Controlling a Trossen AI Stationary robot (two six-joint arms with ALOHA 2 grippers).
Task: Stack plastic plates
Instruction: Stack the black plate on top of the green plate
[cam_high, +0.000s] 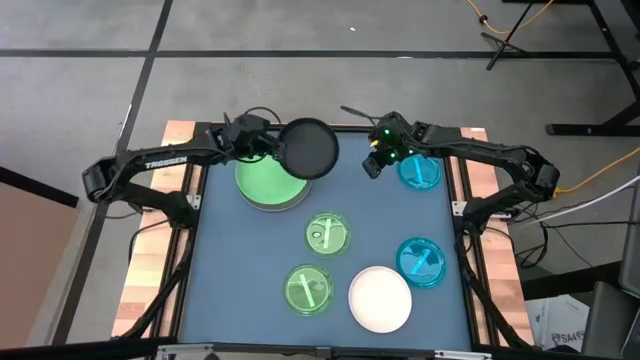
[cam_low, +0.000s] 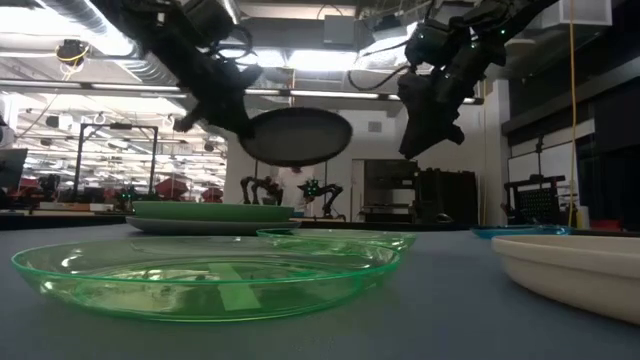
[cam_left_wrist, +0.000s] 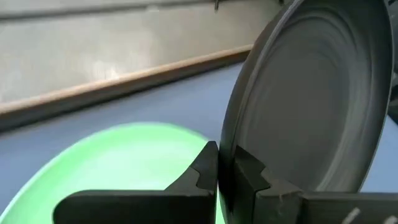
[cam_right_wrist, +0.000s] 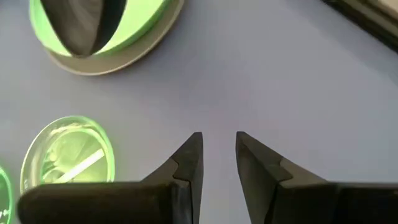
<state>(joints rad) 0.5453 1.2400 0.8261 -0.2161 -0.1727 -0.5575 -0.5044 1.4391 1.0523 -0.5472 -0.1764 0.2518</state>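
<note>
A blue-grey table mat (cam_high: 250, 260) sits inside wooden table edges (cam_high: 150, 260).

We see our right tool (cam_right_wrist: 219, 155), fingers parted and empty, above the blue tabletop (cam_right_wrist: 280, 74), a small green plate (cam_right_wrist: 68, 149) near.

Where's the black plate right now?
The black plate is in the air at the table's far side, pinched by its rim in the left gripper, partly over the large light green plate.

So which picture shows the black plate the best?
The high view: the whole round black plate shows, pinched at its rim by the left claw above the big green plate. The low view shows it tilted in the air, the left wrist view only part, the right wrist view a sliver.
</note>
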